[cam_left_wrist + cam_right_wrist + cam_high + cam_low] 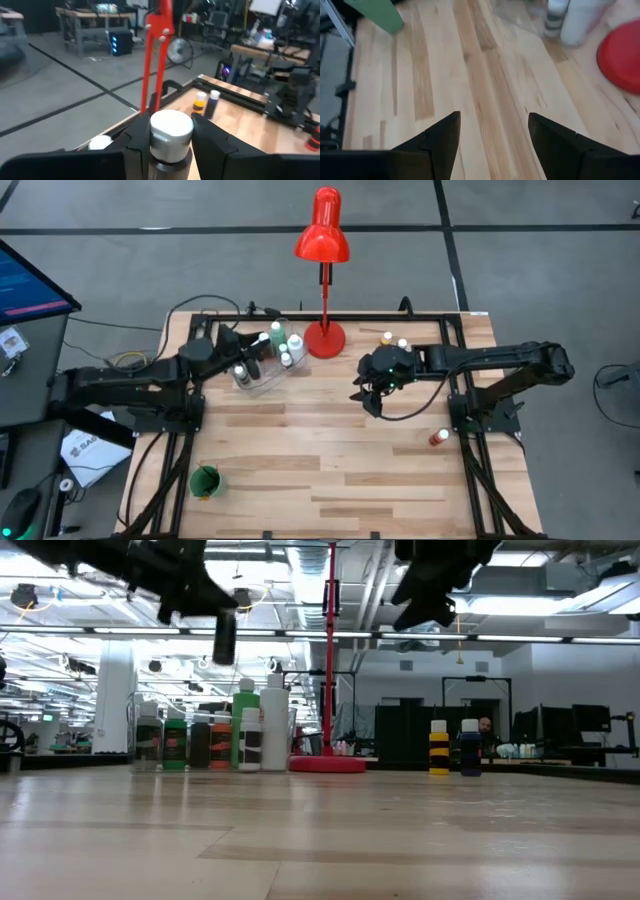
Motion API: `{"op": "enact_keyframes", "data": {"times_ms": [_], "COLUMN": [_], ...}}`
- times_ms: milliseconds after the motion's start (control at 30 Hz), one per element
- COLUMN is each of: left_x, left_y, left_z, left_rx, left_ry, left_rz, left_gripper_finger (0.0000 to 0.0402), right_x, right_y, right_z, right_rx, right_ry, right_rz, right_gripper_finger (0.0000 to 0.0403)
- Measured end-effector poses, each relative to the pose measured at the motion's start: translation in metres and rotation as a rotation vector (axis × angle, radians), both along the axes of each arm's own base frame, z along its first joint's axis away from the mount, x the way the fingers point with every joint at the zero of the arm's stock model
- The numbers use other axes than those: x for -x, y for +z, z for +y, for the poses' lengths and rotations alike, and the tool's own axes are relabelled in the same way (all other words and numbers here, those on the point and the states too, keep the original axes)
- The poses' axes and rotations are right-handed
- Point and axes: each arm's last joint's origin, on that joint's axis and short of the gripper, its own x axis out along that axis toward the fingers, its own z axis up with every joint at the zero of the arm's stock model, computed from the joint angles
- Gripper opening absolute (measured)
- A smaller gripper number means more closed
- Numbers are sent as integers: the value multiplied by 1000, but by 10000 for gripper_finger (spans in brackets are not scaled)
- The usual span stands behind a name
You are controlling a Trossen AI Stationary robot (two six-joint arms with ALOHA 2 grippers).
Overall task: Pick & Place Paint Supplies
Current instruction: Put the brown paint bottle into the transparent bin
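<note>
Table (330,470) of pale wood planks; workshop benches (95,25) behind.

No words or numbers can be read in any of the pictures. The white paper (84,452) on the floor under the left arm has dark print on it, but only some of its letters can be made out. The labels on the paint bottles (210,741) show only color bands.

A grey floor (560,270) crossed by dark lines is surrounding the wooden table (320,470). Ceiling strip lights (560,637) are glowing over desks with monitors (575,720), and a fan (179,50) is standing by workbenches (95,25).
</note>
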Motion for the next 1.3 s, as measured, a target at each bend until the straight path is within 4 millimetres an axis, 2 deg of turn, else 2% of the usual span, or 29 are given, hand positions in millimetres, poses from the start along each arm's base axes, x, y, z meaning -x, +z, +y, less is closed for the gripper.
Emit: {"op": "enact_keyframes", "data": {"times_ms": [200,433,800,1300], "left_x": [6,12,15,0], "left_y": [-41,-72,-102,-118], "left_z": [0,0,0,5], "left_rx": [-8,-2,1,-13], "left_ry": [56,92,123,163], "left_rz": [15,40,90,136], "left_gripper_finger": [92,92,92,102], "right_x": [0,0,0,-1], "right_y": [-4,-4,-4,-4], "right_z": [-2,-3,-3,-3], "right_rx": [-22,-35,-51,-67], "right_ry": [-29,-49,-72,-88], "right_rz": [-8,-13,-13,-13], "right_gripper_finger": [227,227,227,227]}}
